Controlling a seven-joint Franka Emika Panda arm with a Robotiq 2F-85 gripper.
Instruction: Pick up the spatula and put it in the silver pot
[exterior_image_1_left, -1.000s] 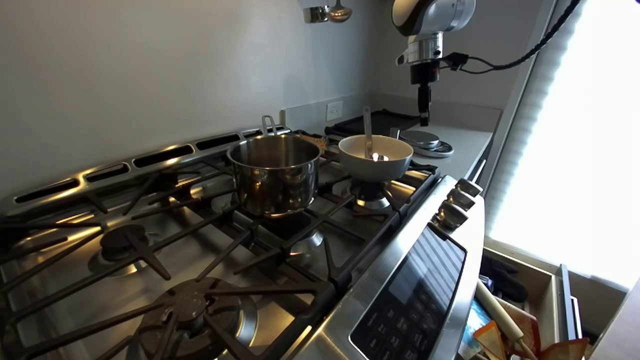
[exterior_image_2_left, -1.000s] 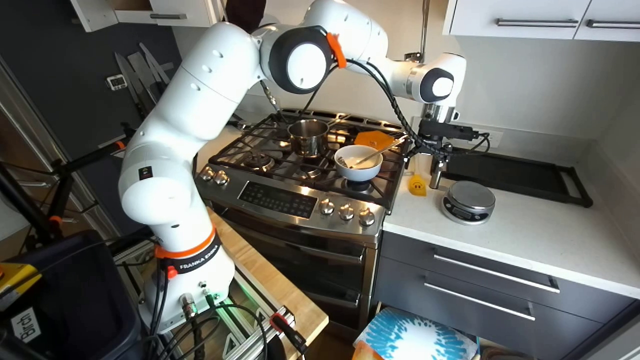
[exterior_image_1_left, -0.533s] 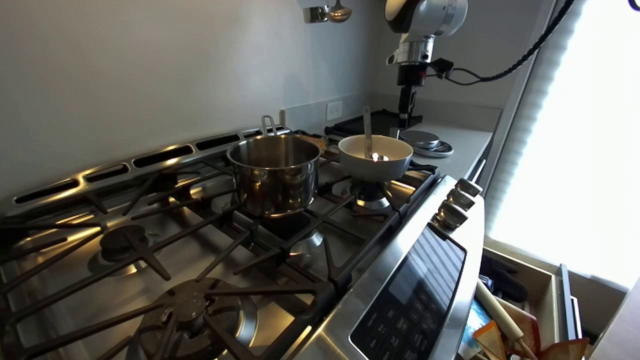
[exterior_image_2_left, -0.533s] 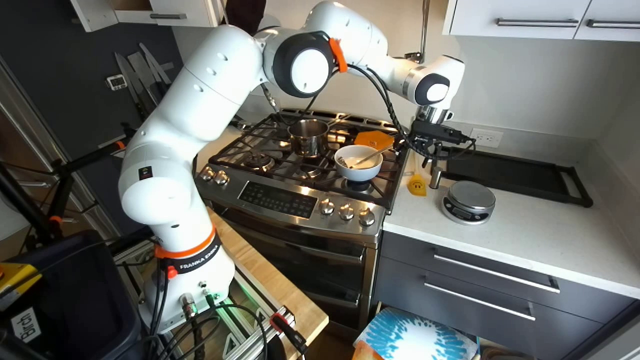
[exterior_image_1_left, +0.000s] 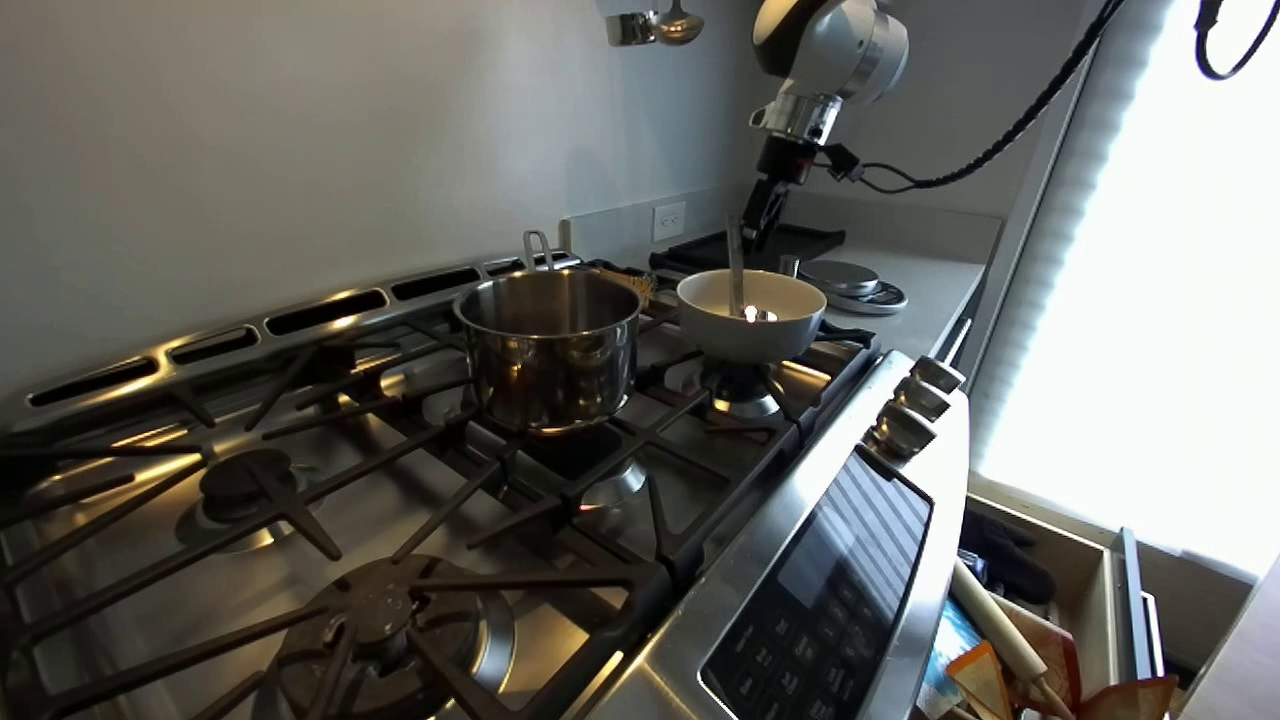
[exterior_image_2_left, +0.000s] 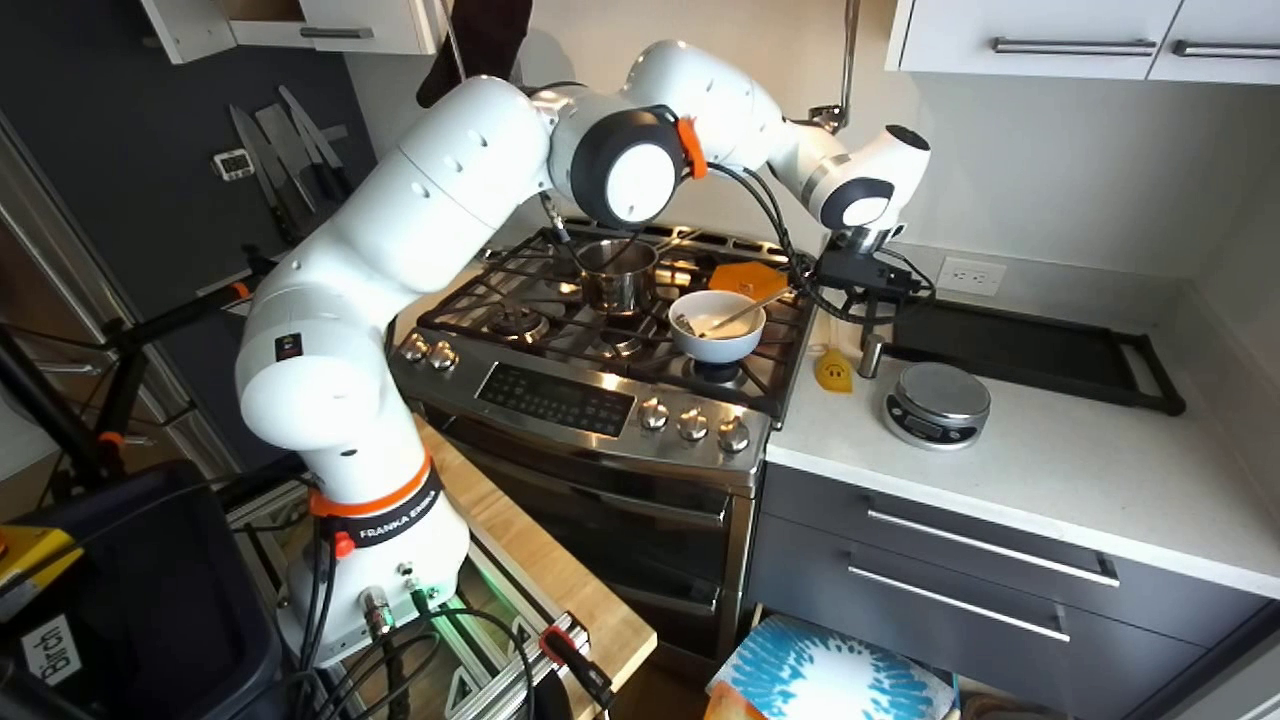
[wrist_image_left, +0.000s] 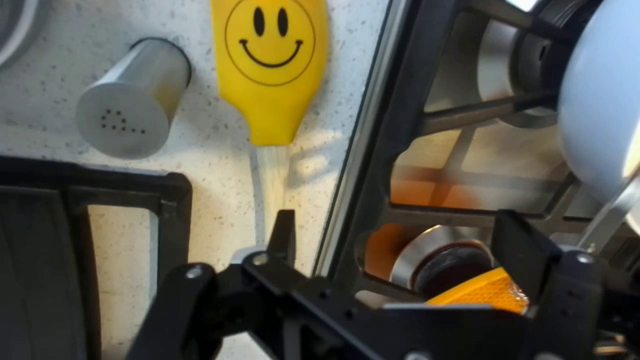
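The spatula (wrist_image_left: 272, 75) lies on the counter beside the stove's edge. It has a yellow smiley-faced head and a slim pale handle; the head also shows in an exterior view (exterior_image_2_left: 833, 371). My gripper (wrist_image_left: 392, 217) is open and empty, tilted above the line between counter and stove. In the wrist view its left finger overlaps the far part of the handle, whose end is hidden. Its fingers also show in an exterior view (exterior_image_1_left: 757, 228) behind the white bowl. The silver pot (exterior_image_1_left: 552, 365) stands upright on a middle grate, also seen in an exterior view (exterior_image_2_left: 618, 283), well away from my gripper.
A white bowl (exterior_image_2_left: 716, 345) holding a metal utensil stands on the grate beside the counter. An orange mat (exterior_image_2_left: 745, 277) lies behind it. A silver shaker (wrist_image_left: 132, 100), a kitchen scale (exterior_image_2_left: 938, 405) and a black tray (exterior_image_2_left: 1030, 350) are near the spatula.
My gripper has moved toward the bowl's side and tilted over. The arm's elbow has come lower. The spatula, pot and bowl have not moved.
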